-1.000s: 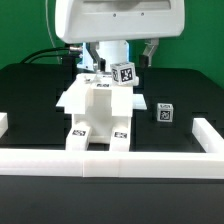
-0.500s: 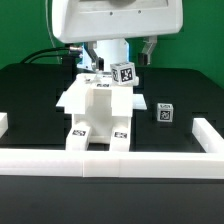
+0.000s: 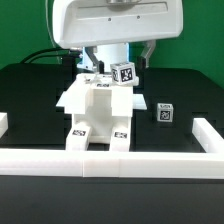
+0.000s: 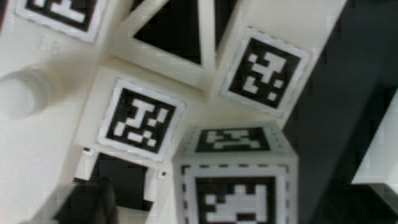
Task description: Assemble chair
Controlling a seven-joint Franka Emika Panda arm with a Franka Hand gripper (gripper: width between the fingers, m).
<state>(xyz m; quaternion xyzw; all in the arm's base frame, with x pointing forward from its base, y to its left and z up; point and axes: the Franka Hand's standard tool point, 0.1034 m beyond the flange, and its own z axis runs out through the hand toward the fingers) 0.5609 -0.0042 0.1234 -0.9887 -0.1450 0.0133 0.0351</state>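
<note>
The partly built chair [image 3: 96, 108] of white blocky parts stands in the middle of the black table, with tags on its two front feet. At its top, on the exterior view's right, sits a tagged white block [image 3: 124, 73]. My gripper [image 3: 115, 64] hangs just over that spot, its fingers visible below the white hand. In the wrist view the same tagged block [image 4: 237, 190] lies between my dark fingers [image 4: 84, 200], with a gap showing on each side. The gripper [image 4: 222, 208] stands open around it. Other tagged chair faces [image 4: 143, 115] fill the wrist view.
A loose tagged white part [image 3: 164, 113] lies on the table at the exterior view's right of the chair. A long low white border rail [image 3: 110, 158] runs along the front, with raised ends at both sides. Black cables [image 3: 45, 55] trail behind the arm.
</note>
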